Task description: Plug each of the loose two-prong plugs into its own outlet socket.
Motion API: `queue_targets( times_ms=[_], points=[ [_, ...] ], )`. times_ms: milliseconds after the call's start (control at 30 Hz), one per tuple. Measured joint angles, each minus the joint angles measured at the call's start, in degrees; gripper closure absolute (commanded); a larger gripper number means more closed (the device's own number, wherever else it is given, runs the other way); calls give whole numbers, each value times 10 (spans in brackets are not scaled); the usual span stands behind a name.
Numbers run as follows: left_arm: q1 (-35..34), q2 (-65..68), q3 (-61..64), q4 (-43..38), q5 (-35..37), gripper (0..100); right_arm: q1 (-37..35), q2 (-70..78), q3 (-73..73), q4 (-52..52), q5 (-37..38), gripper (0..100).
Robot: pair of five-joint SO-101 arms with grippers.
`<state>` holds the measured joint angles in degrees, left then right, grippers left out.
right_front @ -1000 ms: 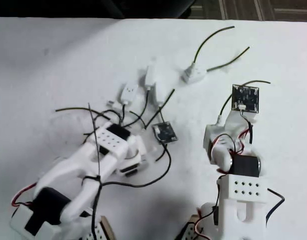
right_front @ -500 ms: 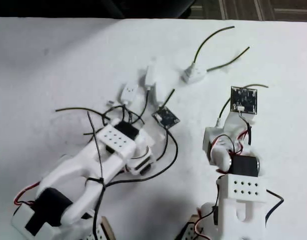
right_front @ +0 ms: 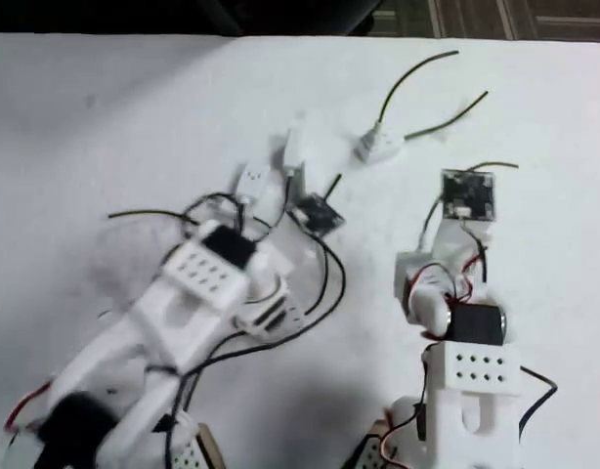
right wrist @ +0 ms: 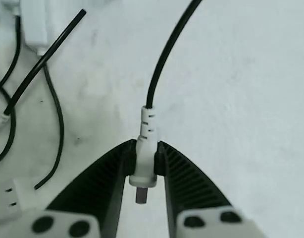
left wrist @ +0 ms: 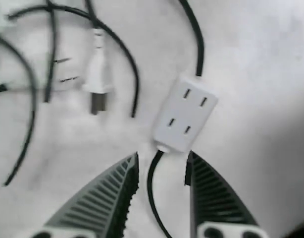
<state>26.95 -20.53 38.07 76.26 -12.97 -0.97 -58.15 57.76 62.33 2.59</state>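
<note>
inside the ribbed black right pincer (right wrist: 145,148), a ridged white plug (right wrist: 147,130)

White table (right_front: 95,117), tiled floor (right_front: 476,18) beyond it

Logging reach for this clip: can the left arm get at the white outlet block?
Probably yes. The left gripper is open and the outlet block lies flat just beyond its tips, uncovered. Only the block's own black cord runs through the gap of the open gripper and might get pinched.
</note>
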Motion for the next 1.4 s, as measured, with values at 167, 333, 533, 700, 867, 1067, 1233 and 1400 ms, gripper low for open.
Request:
queue_targets(
  times_ms=[167, 333, 533, 700, 867, 1067, 1233, 1400],
  points=[
    [-68, -144, 41, -2, -4, 849, -91, 0, -98, 98, 0, 981],
    [-132, -265, 84, -12, -27, 849, -181, 0, -158, 143, 2, 981],
    [-176, -379, 136, -46, -28, 893, -276, 0, -170, 149, 2, 981],
    [-205, -472, 213, -124, -11, 897, -350, 0, -170, 149, 2, 981],
    [-208, -558, 265, -153, 19, 849, -381, 0, -170, 151, 2, 981],
    [-208, -619, 295, -161, 84, 835, -426, 0, -170, 151, 2, 981],
    [-208, -656, 318, -171, 115, 835, -487, 0, -193, 151, -6, 981],
    [-208, -705, 319, -167, 129, 835, -499, 0, -209, 151, -25, 981]
  ],
)
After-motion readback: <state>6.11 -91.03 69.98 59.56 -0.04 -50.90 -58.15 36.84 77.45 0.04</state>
